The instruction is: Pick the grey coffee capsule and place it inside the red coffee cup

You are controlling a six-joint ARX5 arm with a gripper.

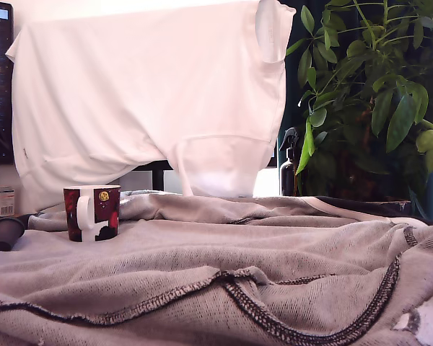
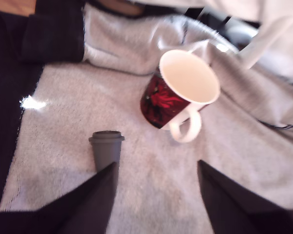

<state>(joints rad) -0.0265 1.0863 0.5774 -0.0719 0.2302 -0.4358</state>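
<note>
The grey coffee capsule (image 2: 107, 148) lies on its side near the red coffee cup (image 2: 178, 92) on grey cloth (image 2: 151, 185); jaws apart, empty.

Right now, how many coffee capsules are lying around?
1. The grey coffee capsule lies on its side on the grey cloth beside the red coffee cup. Folds could hide others.
</note>
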